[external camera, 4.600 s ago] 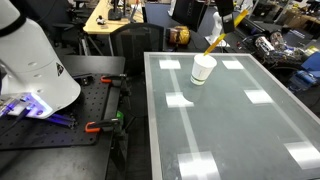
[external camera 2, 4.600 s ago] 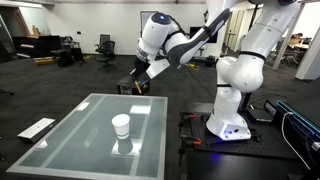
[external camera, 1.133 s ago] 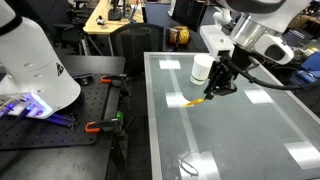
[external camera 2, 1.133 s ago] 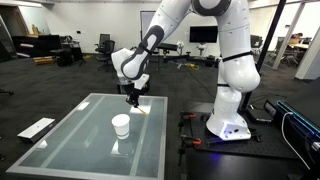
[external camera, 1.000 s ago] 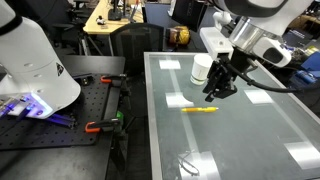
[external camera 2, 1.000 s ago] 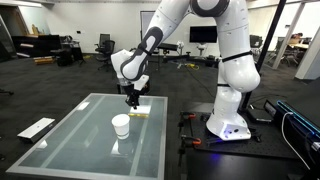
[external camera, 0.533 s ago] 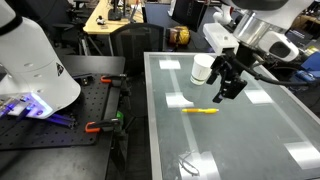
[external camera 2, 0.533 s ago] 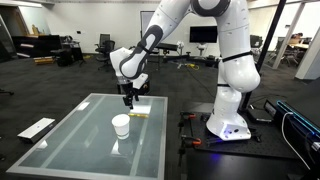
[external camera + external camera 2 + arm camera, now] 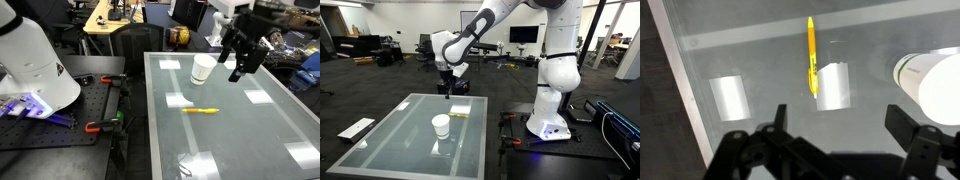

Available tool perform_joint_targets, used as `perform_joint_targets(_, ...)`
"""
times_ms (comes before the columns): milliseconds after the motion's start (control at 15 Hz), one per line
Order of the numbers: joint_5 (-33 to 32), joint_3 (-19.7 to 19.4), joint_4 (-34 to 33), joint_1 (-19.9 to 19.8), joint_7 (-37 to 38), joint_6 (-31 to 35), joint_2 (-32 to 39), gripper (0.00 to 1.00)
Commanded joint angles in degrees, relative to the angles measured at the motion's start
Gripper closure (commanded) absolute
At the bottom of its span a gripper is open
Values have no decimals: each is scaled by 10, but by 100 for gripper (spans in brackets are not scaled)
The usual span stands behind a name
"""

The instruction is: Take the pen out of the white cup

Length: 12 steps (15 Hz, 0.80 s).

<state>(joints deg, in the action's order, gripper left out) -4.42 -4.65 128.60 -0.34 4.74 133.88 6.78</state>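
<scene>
The yellow pen (image 9: pixel 200 110) lies flat on the glass table (image 9: pixel 230 140), outside the white cup (image 9: pixel 203 68), which stands upright a little behind it. In an exterior view the pen (image 9: pixel 459 116) rests near the table's right edge, beside the cup (image 9: pixel 441 125). My gripper (image 9: pixel 237 70) hangs open and empty well above the table, higher than the cup, also seen from afar (image 9: pixel 445 93). In the wrist view the pen (image 9: pixel 811 55) lies below the open gripper (image 9: pixel 840 125), and the cup's rim (image 9: pixel 936 82) shows at the right edge.
The robot base (image 9: pixel 35 70) stands on a black bench with clamps (image 9: pixel 100 125) beside the table. Desks, chairs and clutter (image 9: pixel 285 50) crowd the far side. In an exterior view the arm's white pedestal (image 9: pixel 555 110) stands right of the table.
The jaws opened and let the pen drop flat onto the glass. My gripper then rose away from the pen, up above the cup.
</scene>
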Motion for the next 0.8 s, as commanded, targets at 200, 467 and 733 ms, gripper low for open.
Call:
perform_joint_targets(200, -3, 23, 66, 0, 5, 12, -109, 0)
perform_joint_targets(467, 1, 28, 54, -3, -1, 1, -100, 0)
perform_joint_targets(733, 1, 29, 60, -3, -1, 3, -105, 0)
